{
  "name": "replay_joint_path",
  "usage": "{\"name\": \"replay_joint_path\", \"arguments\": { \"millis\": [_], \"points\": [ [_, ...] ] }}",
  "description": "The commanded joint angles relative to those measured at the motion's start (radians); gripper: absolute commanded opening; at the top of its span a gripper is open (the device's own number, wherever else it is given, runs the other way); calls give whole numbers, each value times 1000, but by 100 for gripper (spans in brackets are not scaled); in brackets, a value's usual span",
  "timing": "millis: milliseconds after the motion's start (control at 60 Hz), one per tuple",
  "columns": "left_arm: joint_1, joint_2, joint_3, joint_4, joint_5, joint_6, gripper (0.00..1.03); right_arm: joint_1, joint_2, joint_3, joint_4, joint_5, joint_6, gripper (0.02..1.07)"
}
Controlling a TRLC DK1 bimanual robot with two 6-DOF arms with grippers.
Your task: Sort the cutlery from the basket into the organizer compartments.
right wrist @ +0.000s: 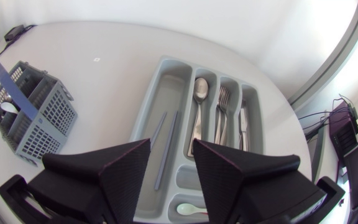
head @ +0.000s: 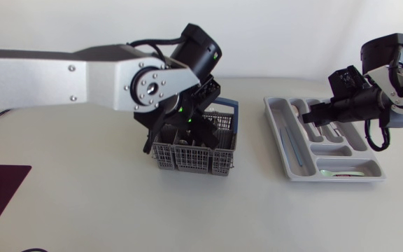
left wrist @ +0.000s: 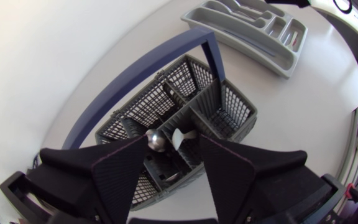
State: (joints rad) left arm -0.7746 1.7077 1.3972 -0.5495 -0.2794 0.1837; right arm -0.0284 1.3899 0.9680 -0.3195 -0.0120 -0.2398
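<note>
Poised with the left gripper straight above the basket, near the middle of the desk. Wide-spread fingers gripping nothing, most likely lined up for a drop onto the metal spoon. Standing bowl-up in a cell right under those fingers, just beside a white utensil of unclear kind. Set to 1 side of the blue handle arching over the basket, probably to leave a straight way down.

Hovering with the right gripper above the organizer, toward the right edge of the desk. Also parted and empty. Judged to be standing by close to the compartments rather than placing anything.

Inside the organizer:
- 2 thin grey sticks in the long outer compartment.
- 1 large spoon in the next.
- forks in the 3rd.
- More metal pieces in the 4th, too small to name.
- 1 pale spoon in the crosswise compartment at the end nearest the desk's front edge.

Inside the basket: at least those 2 pieces. Impossible to tell about the other cells, partly hidden by the gripper.
</note>
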Motion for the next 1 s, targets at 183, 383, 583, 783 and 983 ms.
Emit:
{"name": "replay_joint_path", "arguments": {
  "millis": [183,383,583,783,983],
  "points": [
    [14,67,138,-145,68,-98,56,-38,-49,-66,-73,-88,-10,59],
    [20,101,151,-162,65,-101,53,8,-107,-112,-107,-123,-10,59],
    [34,122,141,-155,28,-96,51,104,-138,-167,-96,-123,-10,59],
    [47,139,92,-78,3,-79,47,203,-177,-206,-82,-120,-7,59],
    [41,150,75,-61,-3,-72,42,259,-187,-222,-79,-117,5,59]
  ]
}}
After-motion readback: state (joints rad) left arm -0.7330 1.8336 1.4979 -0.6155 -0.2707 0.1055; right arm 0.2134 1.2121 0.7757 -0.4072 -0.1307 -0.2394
